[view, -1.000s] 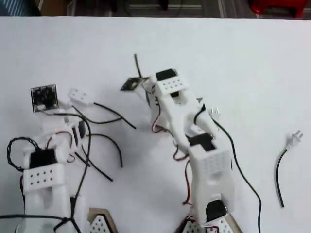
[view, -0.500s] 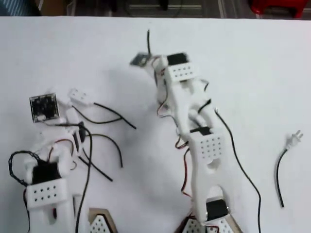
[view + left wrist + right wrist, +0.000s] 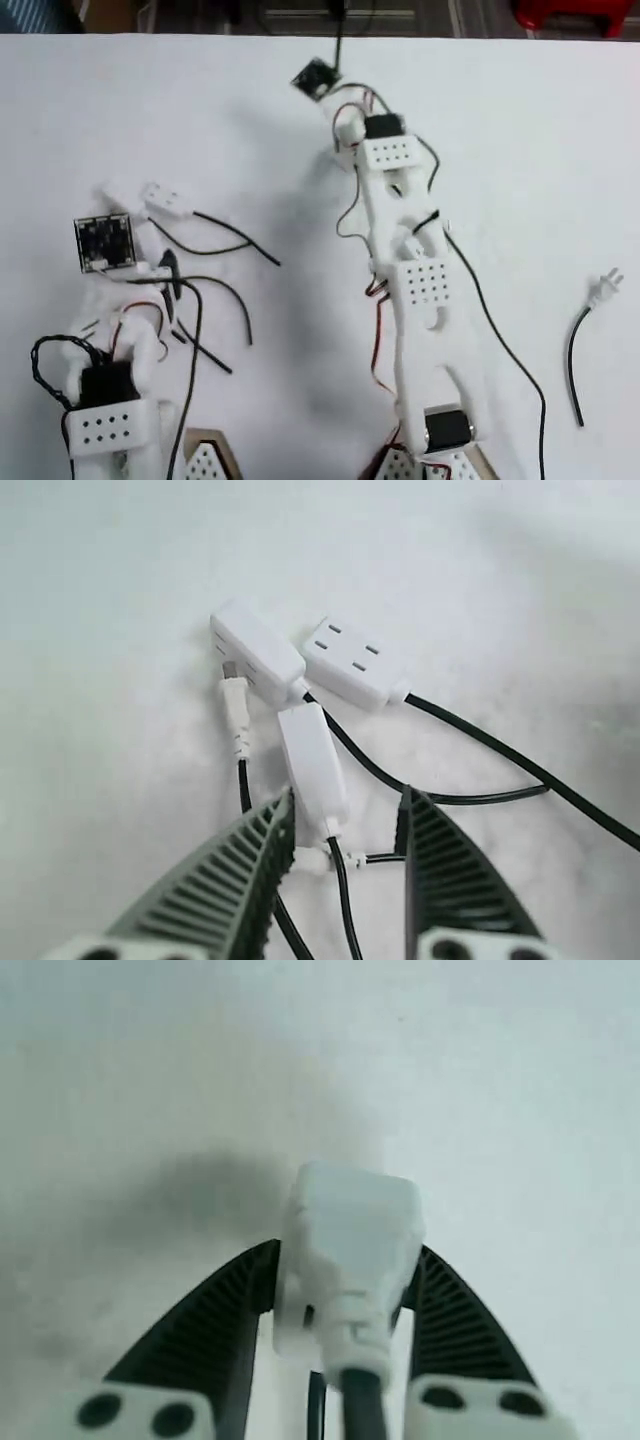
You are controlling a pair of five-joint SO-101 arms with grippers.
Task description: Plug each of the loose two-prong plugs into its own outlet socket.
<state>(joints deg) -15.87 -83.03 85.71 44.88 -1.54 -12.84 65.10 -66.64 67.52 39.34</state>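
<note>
Near the far edge of the bench (image 3: 500,120), about midway along it: the right end effector (image 3: 350,1252) is clamped on a corded white block (image 3: 350,1210).
Hidden on that block: its far face is turned away, so slots or prongs there cannot be made out. One small dark slot shows low on its side, and its cord is cut off by the frame.
From above: a dark wrist camera board (image 3: 318,78) covers the right fingers, and a second camera board (image 3: 105,242) covers the left ones.
Left end effector (image 3: 347,798): toward the bench's left edge, jaws partly open. A long socket block (image 3: 312,755) lies between them, close against one jaw and not pinched.
Socket cluster: the long socket block's far end meets two more blocks. One is a slotted socket block (image 3: 355,665) showing two pairs of slots and a black lead; the other is a third socket block (image 3: 258,655).
Small white plug (image 3: 236,715): its prongs are at the third socket block's side; whether they are seated cannot be told.
Loose plug (image 3: 608,285): white with two prongs, near the bench's right edge and well apart from the sockets. Its black cord (image 3: 575,365) trails toward the near edge.
</note>
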